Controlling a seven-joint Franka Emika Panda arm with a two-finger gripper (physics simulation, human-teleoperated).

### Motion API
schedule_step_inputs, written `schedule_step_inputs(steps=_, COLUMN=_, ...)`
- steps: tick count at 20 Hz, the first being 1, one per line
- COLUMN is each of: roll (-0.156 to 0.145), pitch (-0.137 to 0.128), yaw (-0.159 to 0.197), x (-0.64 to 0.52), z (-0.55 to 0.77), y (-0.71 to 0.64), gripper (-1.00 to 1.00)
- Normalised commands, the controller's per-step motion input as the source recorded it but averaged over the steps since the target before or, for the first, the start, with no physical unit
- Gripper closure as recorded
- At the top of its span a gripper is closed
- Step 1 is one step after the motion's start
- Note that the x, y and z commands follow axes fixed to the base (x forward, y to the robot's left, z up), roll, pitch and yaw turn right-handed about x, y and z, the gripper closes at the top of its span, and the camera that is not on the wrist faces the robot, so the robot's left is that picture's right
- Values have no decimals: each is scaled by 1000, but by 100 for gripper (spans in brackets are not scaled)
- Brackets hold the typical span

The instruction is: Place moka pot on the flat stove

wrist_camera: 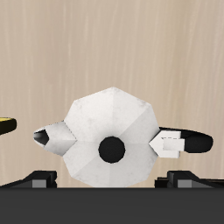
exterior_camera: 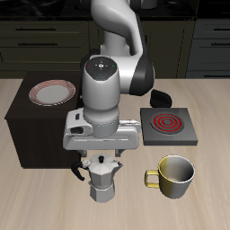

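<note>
The silver faceted moka pot (exterior_camera: 103, 181) stands upright near the table's front edge, with its black handle sticking out to one side. My gripper (exterior_camera: 101, 154) hangs straight above it, open and empty. In the wrist view the moka pot (wrist_camera: 109, 134) is seen from above, with its black lid knob, spout and handle. My gripper (wrist_camera: 112, 181) has its two fingertips (wrist_camera: 39, 180) spread wide, above the pot and not touching it. The flat stove (exterior_camera: 167, 126), a grey plate with a red spiral coil, lies farther back on the table, apart from the pot.
A yellowish-olive mug (exterior_camera: 173, 175) stands beside the moka pot near the front edge, in front of the stove. A dark brown cabinet (exterior_camera: 34, 130) with a red-rimmed plate (exterior_camera: 52, 92) on top stands on the other side.
</note>
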Motion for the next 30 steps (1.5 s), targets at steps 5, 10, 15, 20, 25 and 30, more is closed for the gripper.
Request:
schedule_step_inputs(steps=5, roll=-10, pitch=16, yaw=-10, x=22, z=-150, y=-27, gripper=-100)
schedule_step_inputs(steps=10, roll=-28, pitch=32, yaw=-16, x=74, z=-239, y=-128, gripper=-100)
schedule_step_inputs(steps=15, roll=1, pitch=9, yaw=5, x=4, z=-205, y=44, gripper=-100)
schedule_step_inputs(steps=20, roll=31, pitch=11, yaw=-13, x=22, z=-111, y=108, gripper=100)
schedule_step_inputs(steps=25, roll=8, pitch=-5, yaw=1, x=-18, z=13, y=48, gripper=100)
schedule_step_inputs(steps=30, roll=-5, pitch=-41, yaw=-3, x=-71, z=121, y=69, gripper=100)
